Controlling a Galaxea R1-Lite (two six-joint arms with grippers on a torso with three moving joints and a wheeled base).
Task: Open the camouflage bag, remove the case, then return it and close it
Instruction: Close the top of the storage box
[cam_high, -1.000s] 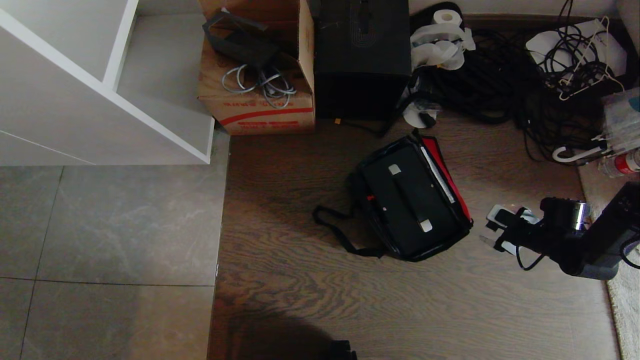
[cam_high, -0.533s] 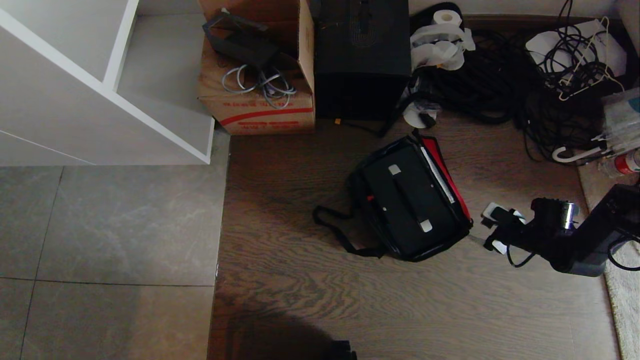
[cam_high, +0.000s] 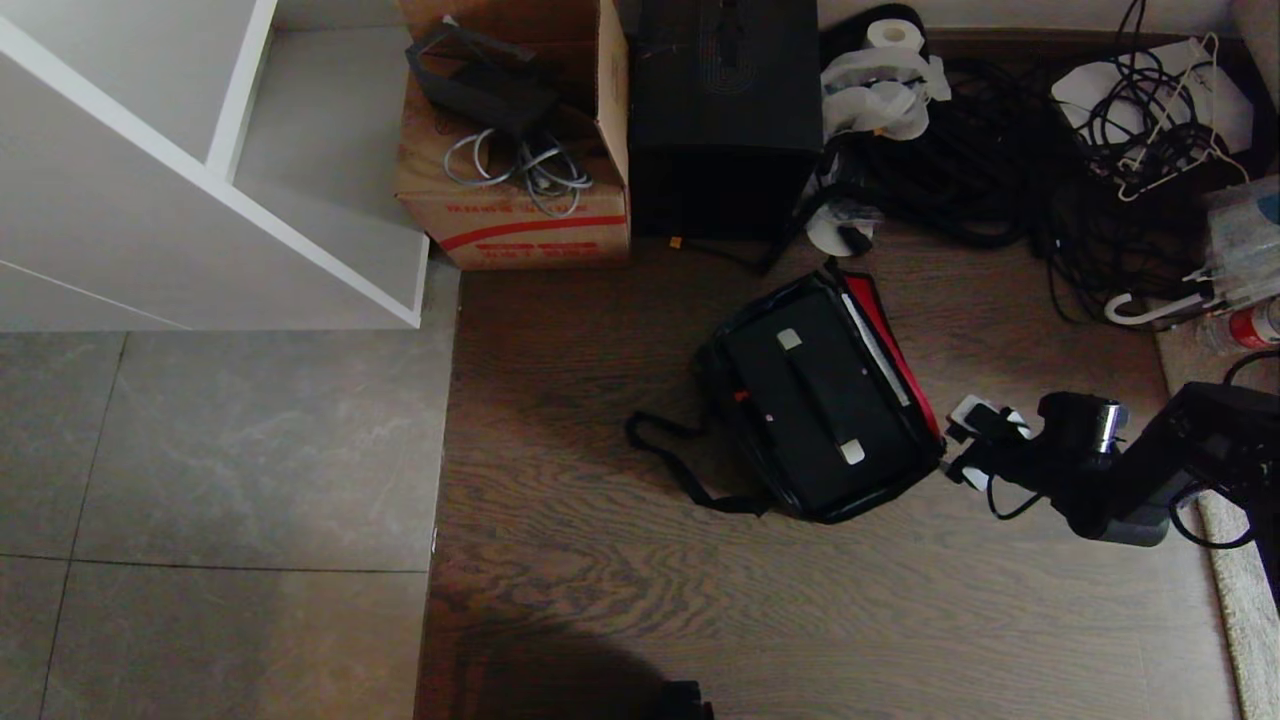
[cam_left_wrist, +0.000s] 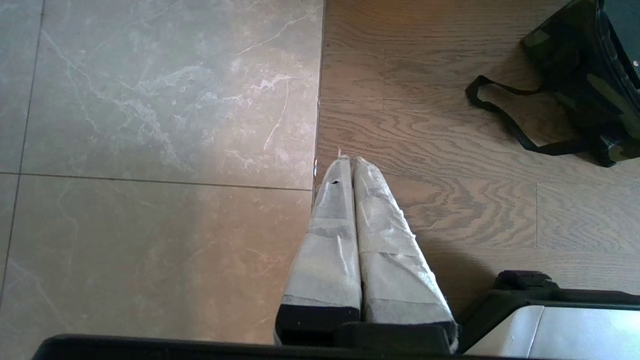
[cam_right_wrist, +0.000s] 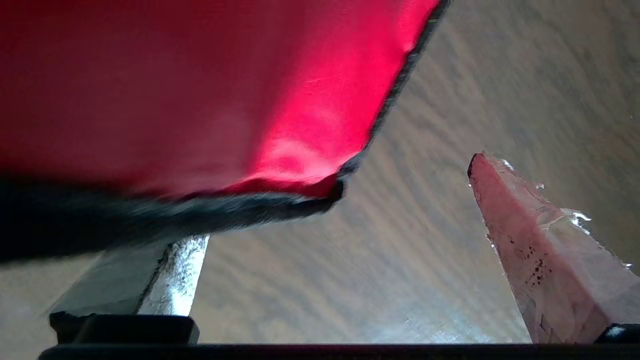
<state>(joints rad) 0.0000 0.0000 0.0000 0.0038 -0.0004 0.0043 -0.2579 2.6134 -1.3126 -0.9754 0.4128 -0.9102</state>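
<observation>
The camouflage bag (cam_high: 760, 480) lies open on the wood floor, its red-lined lid (cam_high: 893, 350) folded back to the right. The black case (cam_high: 815, 400) sits inside it, handle with silver ends facing up. My right gripper (cam_high: 962, 445) is open just right of the bag's near corner, at the lid's edge. In the right wrist view the red lining (cam_right_wrist: 200, 90) fills the upper part; one finger (cam_right_wrist: 530, 240) is clear and the lid hides the other finger's tip (cam_right_wrist: 170, 275). My left gripper (cam_left_wrist: 348, 162) is shut and parked over the floor seam, apart from the bag (cam_left_wrist: 585, 70).
The bag's black strap (cam_high: 680, 460) loops out on the floor to its left. Behind it stand a cardboard box (cam_high: 520, 220), a taller black box (cam_high: 725, 110) and a heap of cables (cam_high: 1000, 160). A white cabinet (cam_high: 200, 170) is far left, a rug (cam_high: 1250, 600) at the right edge.
My right gripper has moved left across the floor, closing on the bag's red lid edge, and stays open. Bag and case have not moved.
</observation>
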